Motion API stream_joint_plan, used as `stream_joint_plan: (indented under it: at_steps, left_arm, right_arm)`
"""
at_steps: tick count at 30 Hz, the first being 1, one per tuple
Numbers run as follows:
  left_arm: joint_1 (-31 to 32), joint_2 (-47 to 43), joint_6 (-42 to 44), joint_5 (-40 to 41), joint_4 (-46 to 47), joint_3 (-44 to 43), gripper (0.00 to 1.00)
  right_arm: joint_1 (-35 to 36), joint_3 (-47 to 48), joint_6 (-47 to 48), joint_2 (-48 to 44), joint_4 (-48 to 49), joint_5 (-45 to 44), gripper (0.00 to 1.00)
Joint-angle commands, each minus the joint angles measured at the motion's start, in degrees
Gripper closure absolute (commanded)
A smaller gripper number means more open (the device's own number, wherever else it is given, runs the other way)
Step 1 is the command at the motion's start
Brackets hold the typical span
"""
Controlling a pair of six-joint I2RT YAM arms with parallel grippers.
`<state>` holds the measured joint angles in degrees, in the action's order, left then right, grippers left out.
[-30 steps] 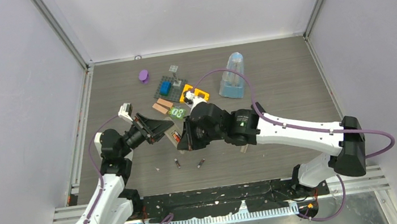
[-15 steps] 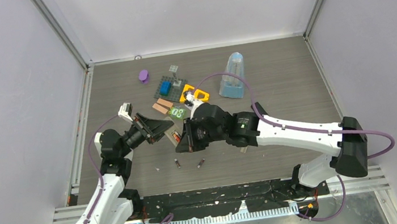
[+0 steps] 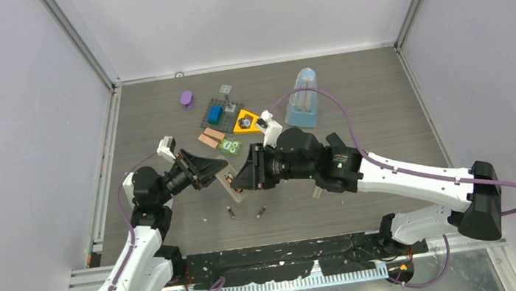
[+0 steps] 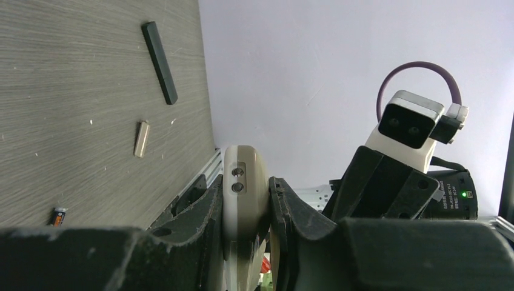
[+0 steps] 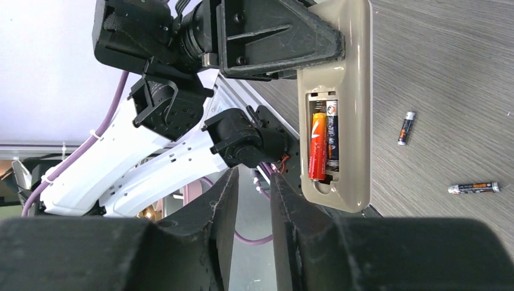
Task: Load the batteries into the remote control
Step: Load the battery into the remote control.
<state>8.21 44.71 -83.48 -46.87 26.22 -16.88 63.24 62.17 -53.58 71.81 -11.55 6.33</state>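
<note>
**Left pincer has the remote; two cells in, two on the worktop**

Your left pincer (image 3: 215,171) is clamped on the remote control (image 5: 337,103), gripping it near one end with a finger on either side. In the left wrist view you see the casing end-on between those fingers.

The remote's back faces the right wrist camera and its compartment is uncovered. Two cells sit in it side by side: a red-orange battery (image 5: 317,145) and, touching it, a dark battery (image 5: 331,134).

Your right pincer (image 5: 253,182) hangs just beside the remote, level with the compartment end. Its fingers are parted by a narrow gap with nothing between them, and they are not touching the casing.

On the worktop (image 3: 368,102), on the side of the remote toward the arm bases, lie the other two. The first loose battery (image 3: 230,212) and the second loose battery (image 3: 261,210) are near each other but apart.

In the left wrist view, a black strip (image 4: 160,62) and a small tan bar (image 4: 142,139) lie flat beyond the remote.

On the remote's far side stand a purple piece (image 3: 187,98), a grey board (image 3: 219,111), an orange piece (image 3: 245,122) and a clear blue bottle (image 3: 301,99).
</note>
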Motion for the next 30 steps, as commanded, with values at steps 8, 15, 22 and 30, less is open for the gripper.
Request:
stream_joint_plan:
  at_steps: [8, 15, 22, 30]
  left_arm:
    - [0.2, -1.8, 0.9, 0.5, -0.4, -1.8, 1.0]
    - [0.2, -2.0, 0.9, 0.4, -0.3, -1.9, 1.0]
    - [0.2, -2.1, 0.8, 0.1, -0.3, -2.0, 1.0]
    - [0.2, -2.2, 0.9, -0.4, 0.0, -2.0, 1.0]
  right_arm:
    - [-0.2, 2.1, 0.0, -0.4, -4.7, -1.6, 0.66]
    - [-0.1, 3.1, 0.4, 1.0, -6.8, -1.5, 0.67]
    - [0.0, 3.8, 0.4, 2.8, -6.3, -1.3, 0.73]
    - [0.0, 4.8, 0.1, 4.0, -6.5, -1.8, 0.81]
